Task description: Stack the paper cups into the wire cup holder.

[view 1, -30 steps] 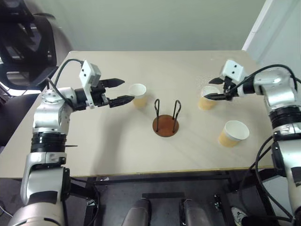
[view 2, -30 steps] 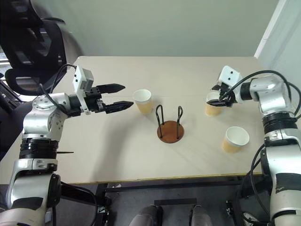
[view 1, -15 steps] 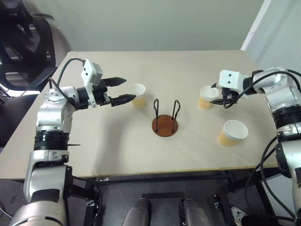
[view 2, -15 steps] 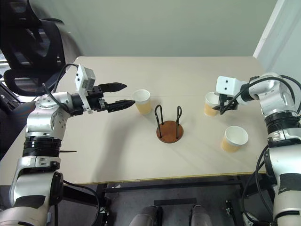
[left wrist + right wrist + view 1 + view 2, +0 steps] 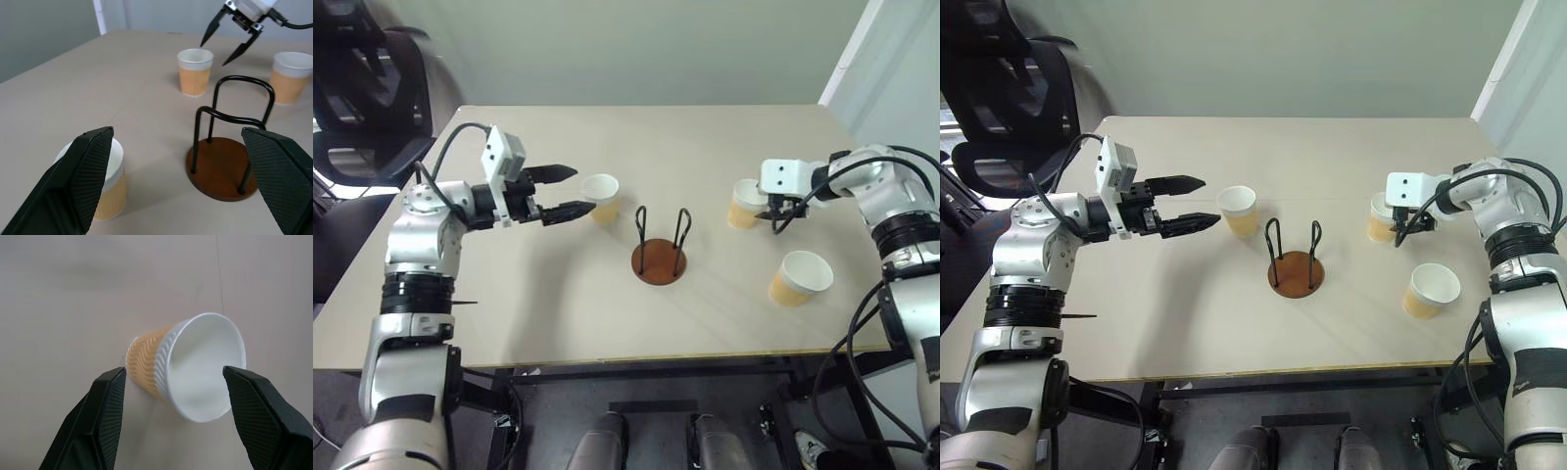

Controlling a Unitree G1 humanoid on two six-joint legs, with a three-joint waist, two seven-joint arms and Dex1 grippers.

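right gripper (image 5: 171,382) spread above a paper cup (image 5: 744,204), at three o'clock from wire cup holder (image 5: 659,260); left gripper (image 5: 570,191) spread wide, empty.

Beige tabletop (image 5: 558,294) fills center frame; black office chair (image 5: 362,88) upper left; grey wall (image 5: 636,49) along top.

Wire cup holder (image 5: 226,164) between three paper cups (image 5: 195,72)

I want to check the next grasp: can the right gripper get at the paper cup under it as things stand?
Probably yes: the right gripper hangs open just above that paper cup, fingers straddling it, with nothing between them.
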